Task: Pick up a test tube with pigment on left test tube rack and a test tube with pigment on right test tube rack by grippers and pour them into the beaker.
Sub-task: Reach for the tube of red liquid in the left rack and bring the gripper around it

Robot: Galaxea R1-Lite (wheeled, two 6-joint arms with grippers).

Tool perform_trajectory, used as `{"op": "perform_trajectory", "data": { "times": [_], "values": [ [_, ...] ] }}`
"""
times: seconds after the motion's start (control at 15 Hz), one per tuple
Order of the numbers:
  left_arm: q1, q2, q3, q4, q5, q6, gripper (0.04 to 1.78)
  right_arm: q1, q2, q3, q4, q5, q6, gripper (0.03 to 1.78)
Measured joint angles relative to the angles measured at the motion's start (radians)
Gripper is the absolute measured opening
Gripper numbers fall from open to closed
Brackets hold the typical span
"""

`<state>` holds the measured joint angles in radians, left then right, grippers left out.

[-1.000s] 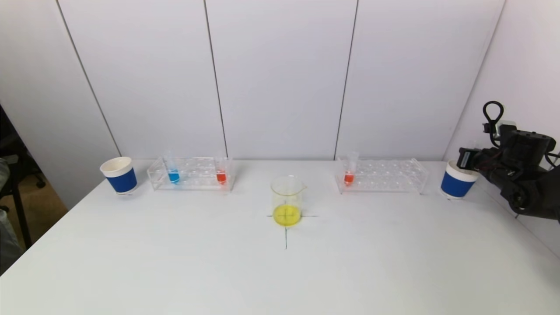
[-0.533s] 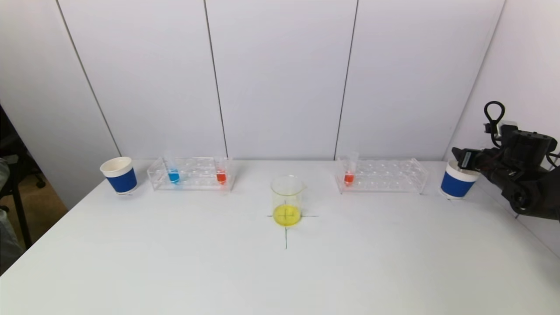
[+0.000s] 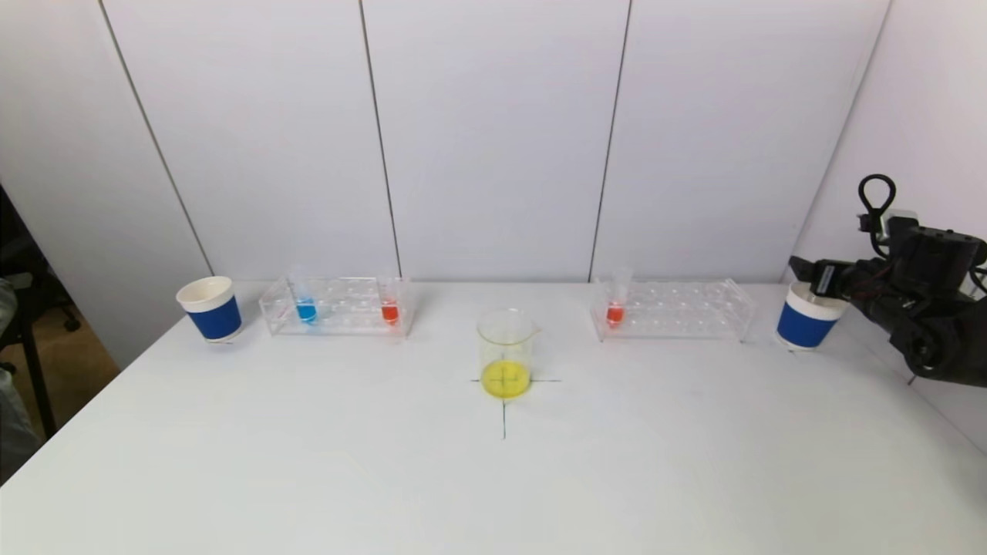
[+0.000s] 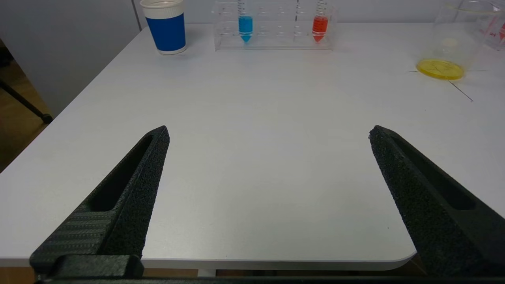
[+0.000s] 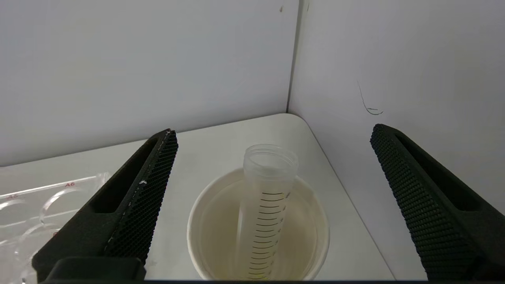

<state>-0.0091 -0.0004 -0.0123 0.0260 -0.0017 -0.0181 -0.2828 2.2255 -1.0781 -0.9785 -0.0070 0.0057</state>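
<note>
Releasing: right claw (image 5: 272, 134) is spreading wide above the right paper cup (image 5: 258, 232), emptied test tube (image 5: 265, 205) standing inside.
Idling: left claw (image 4: 268, 134) is hanging released over the bench (image 4: 252, 157).
Waiting: beaker (image 3: 506, 353) is holding yellow liquid mid-bench; left rack (image 3: 337, 305) tubes untouched.

The right tool (image 3: 806, 271) is hovering over the blue cup (image 3: 806, 324) at the counter's (image 3: 493, 478) two o'clock.

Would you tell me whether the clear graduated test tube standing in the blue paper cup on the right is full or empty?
Empty: the clear graduated test tube shows no pigment, leaning inside the blue paper cup between the open right gripper fingers.
</note>
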Motion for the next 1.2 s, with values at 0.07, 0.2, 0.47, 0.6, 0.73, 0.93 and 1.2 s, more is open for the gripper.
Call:
{"op": "perform_trajectory", "data": {
  "times": [0.07,0.2,0.47,0.6,0.73,0.93,1.2],
  "values": [
    [0.000,0.000,0.000,0.000,0.000,0.000,1.77,0.001,-0.017,0.014,0.000,0.000,0.000,1.78],
    [0.000,0.000,0.000,0.000,0.000,0.000,1.77,0.008,-0.066,0.059,0.000,0.002,0.010,1.78],
    [0.000,0.000,0.000,0.000,0.000,0.000,1.77,0.055,-0.225,0.202,0.000,0.001,0.020,1.77],
    [0.000,0.000,0.000,0.000,0.000,0.000,1.77,0.097,-0.328,0.288,0.000,-0.004,0.021,1.77],
    [0.000,0.000,0.000,0.000,0.000,0.001,1.77,0.152,-0.449,0.383,0.000,-0.009,0.023,1.77],
    [0.000,0.000,0.000,0.000,0.001,0.000,1.77,0.231,-0.619,0.528,0.001,-0.024,0.023,1.77],
    [0.000,0.000,0.000,0.000,0.000,0.000,1.77,0.269,-0.826,0.685,0.005,-0.062,0.053,1.77]
  ]
}}
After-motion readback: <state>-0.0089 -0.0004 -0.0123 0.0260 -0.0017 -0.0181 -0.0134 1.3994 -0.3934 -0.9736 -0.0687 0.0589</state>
